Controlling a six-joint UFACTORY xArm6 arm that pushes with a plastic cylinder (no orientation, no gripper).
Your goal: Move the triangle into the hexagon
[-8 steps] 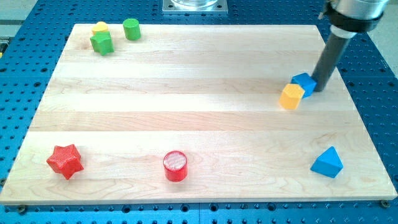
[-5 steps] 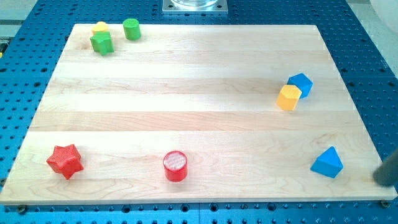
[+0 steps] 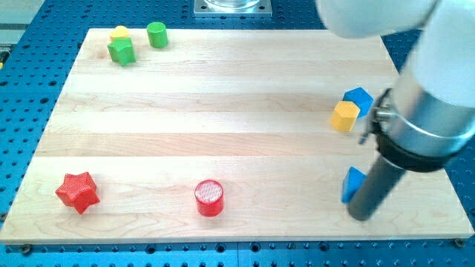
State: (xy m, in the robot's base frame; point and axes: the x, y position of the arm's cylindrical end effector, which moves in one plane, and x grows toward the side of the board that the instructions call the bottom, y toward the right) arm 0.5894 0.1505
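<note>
Touching blue triangle (image 3: 352, 183): my tip (image 3: 361, 216) (right side)

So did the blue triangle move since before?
Yes. The blue triangle slid toward the view's left, closer to the red cylinder. My tip now sits right beside it, on its right, covering part of it.

My tip (image 3: 361, 216) rests low at the view's right; rod upright.
</note>
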